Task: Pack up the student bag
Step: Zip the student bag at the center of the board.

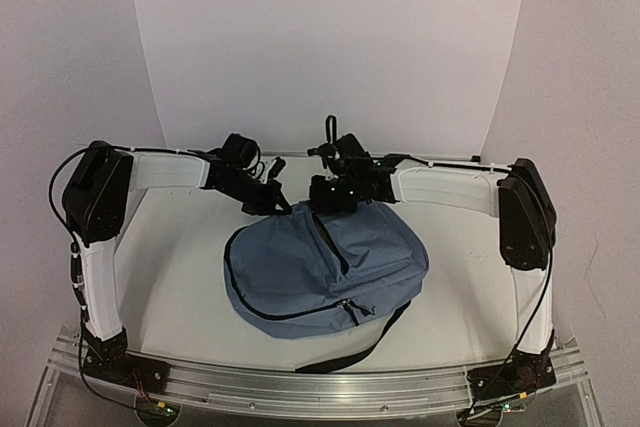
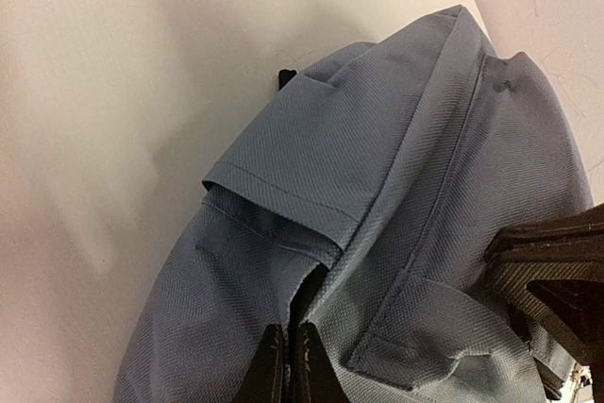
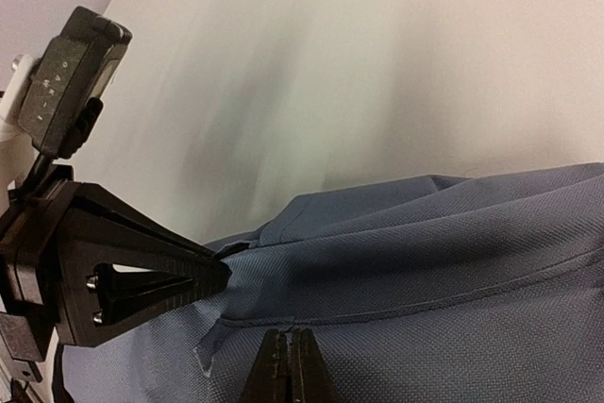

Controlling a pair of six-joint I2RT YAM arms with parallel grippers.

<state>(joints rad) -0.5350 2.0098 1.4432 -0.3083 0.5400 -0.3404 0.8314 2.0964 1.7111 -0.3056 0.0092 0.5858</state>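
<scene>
Holding it all up: the wide, flat white table [image 1: 180, 287].
Bag: the big dusty-blue cloth student bag [image 1: 310, 277] lies flat in the middle of the table. It sits between the two arms, with its far end right under the claws.
Arms: the white-and-black left arm [image 1: 100, 247] and the white-and-black right arm [image 1: 525, 237] each stand at a near corner of the table. Both bend inward and meet over the far end of the bag.
Left claw: the black left gripper [image 2: 288, 361] is pinched tight. A little fold of blue cloth at the bag's far edge is caught in its tip.
Right claw: the black right gripper [image 3: 288, 361] is squeezed all the way together. Its tips press down on the blue cloth just beside the left claw. I cannot tell if any cloth is caught between them.
Strap: a long black strap [image 1: 360, 352] curls out from under the near side of the bag onto the table.
Zip: a thin black zipper line [image 1: 335, 247] runs across the top of the bag.
</scene>
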